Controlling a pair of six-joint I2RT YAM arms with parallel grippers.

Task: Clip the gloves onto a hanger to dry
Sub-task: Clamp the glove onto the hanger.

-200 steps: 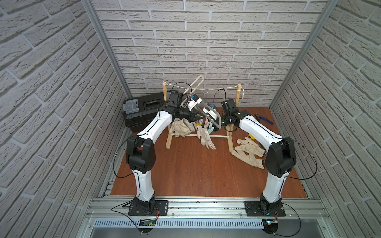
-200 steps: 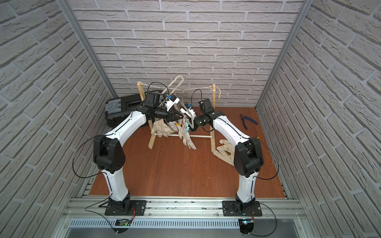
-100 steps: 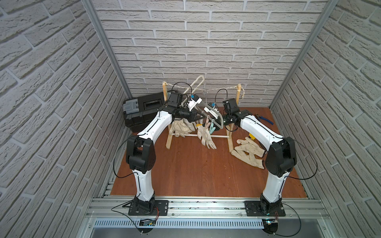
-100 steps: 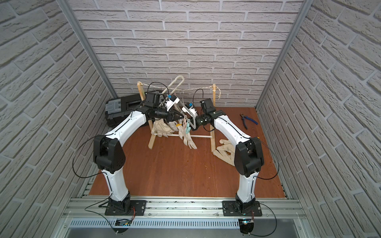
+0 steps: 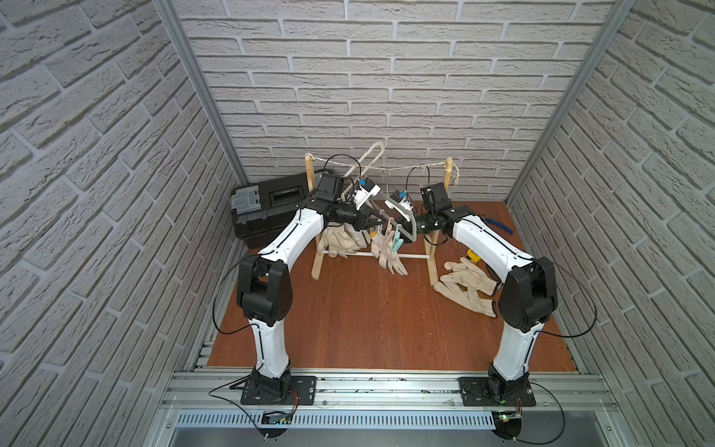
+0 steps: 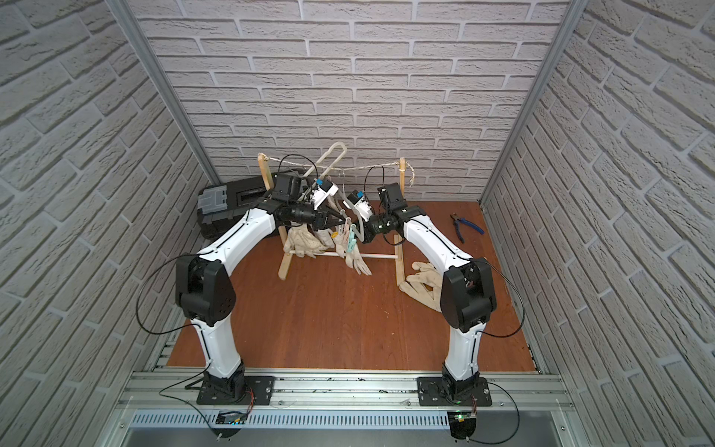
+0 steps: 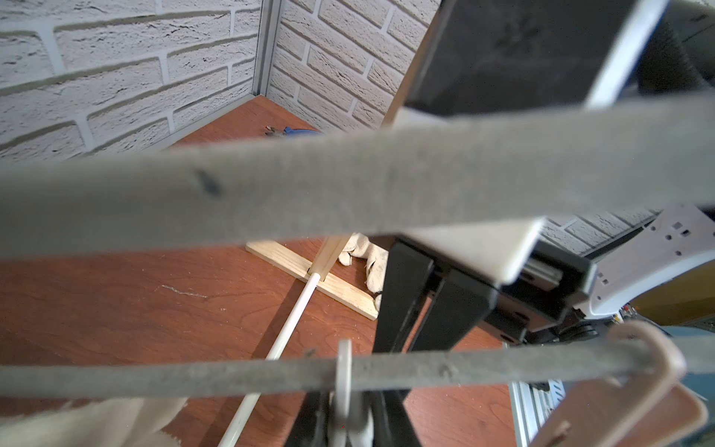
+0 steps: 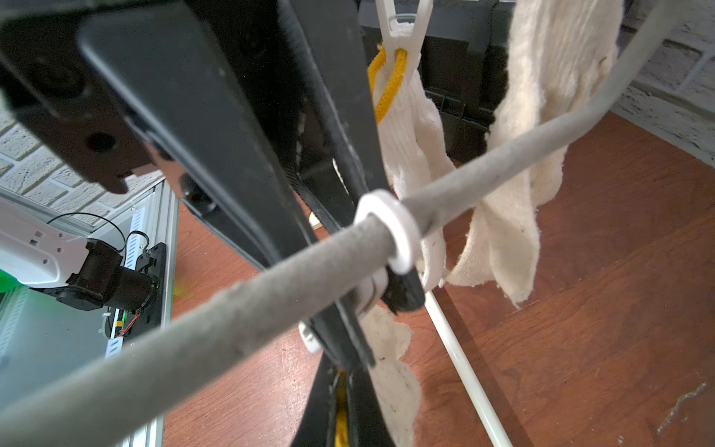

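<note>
- My left end effector (image 5: 381, 226) is clenched on a white clip (image 8: 373, 288). Its two black fingers converge on the clip right beside the grey bar of the hanger (image 8: 193, 309).
- My right end effector (image 5: 404, 234) is clamped tight on the held glove (image 8: 390, 371). A yellow cuff edge shows between its fingers, just beside that clip.
- The two end effectors meet almost tip to tip, midway between the uprights of the wooden rack (image 5: 315, 247).
- There is one hanger, grey and fuzzy. There is one rack, with two uprights, one string across the tops and one white rod across the feet.
- I count two white clips in the right wrist view: the one I squeeze and a second clip (image 8: 402, 35) pinching a yellow-edged cuff. One teal clip (image 5: 396, 244) shows in a top view.
- There are three gloves at the hanger: the held glove, the clipped glove (image 8: 406, 127) and a third glove (image 8: 541, 116) hanging next to it.
- More gloves lie in a glove pile (image 5: 464, 286) on the worktop (image 5: 367, 321), just beside the right upright and partly under my right arm. I cannot count them.
- One black toolbox (image 5: 267, 211) sits in the back left corner, close to the left upright.
- One pair of blue-handled pliers (image 6: 466, 226) lies at the back right, near the wall.
- Brick-pattern walls close in on three sides of the worktop, and a metal rail (image 5: 387, 387) runs along the front edge under my bases.
- The broadest bare stretch of worktop lies between the rack and that rail.
</note>
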